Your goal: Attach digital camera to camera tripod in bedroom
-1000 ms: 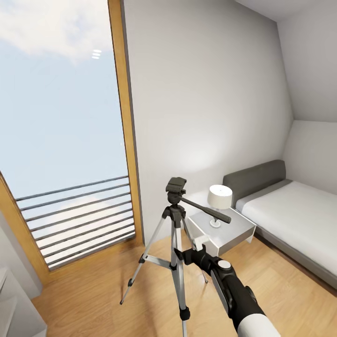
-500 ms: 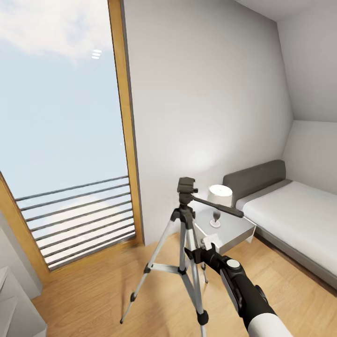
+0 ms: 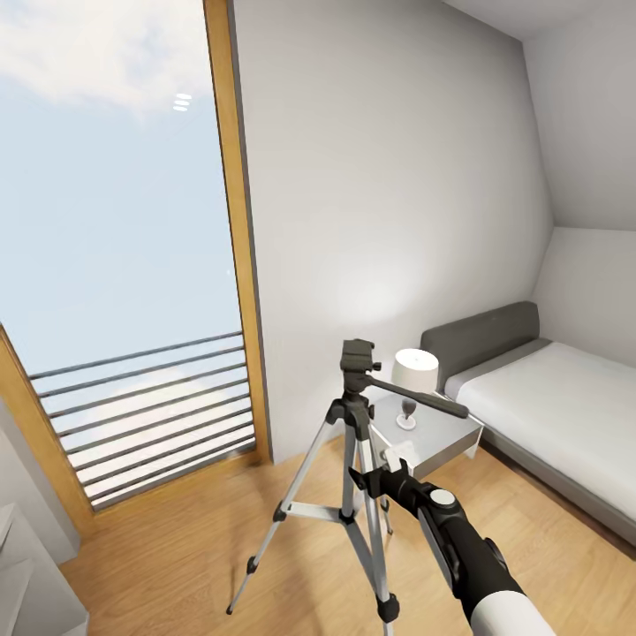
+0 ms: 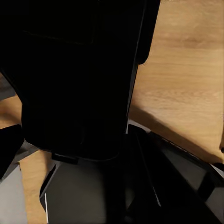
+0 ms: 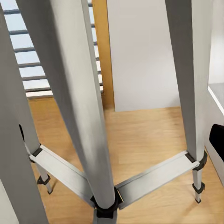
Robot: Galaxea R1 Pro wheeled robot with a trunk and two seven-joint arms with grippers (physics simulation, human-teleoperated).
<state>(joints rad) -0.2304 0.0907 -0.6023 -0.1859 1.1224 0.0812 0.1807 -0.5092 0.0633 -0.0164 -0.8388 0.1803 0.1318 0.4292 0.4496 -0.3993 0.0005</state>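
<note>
The silver-legged camera tripod with black pan head (image 3: 353, 459) stands on the light wood plank floor (image 3: 203, 548), between the tall window and the grey nightstand (image 3: 433, 437). The right gripper (image 3: 367, 481) meets the upper part of a leg, below the pan head; whether it is clamped there cannot be told. Likely step: positioning the tripod. Next, bringing the camera to it.

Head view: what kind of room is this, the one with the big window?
Most likely a bedroom. A low grey-framed bed with a white mattress stands by the wall, and beside it a small grey nightstand carries a white-shaded table lamp.
</note>
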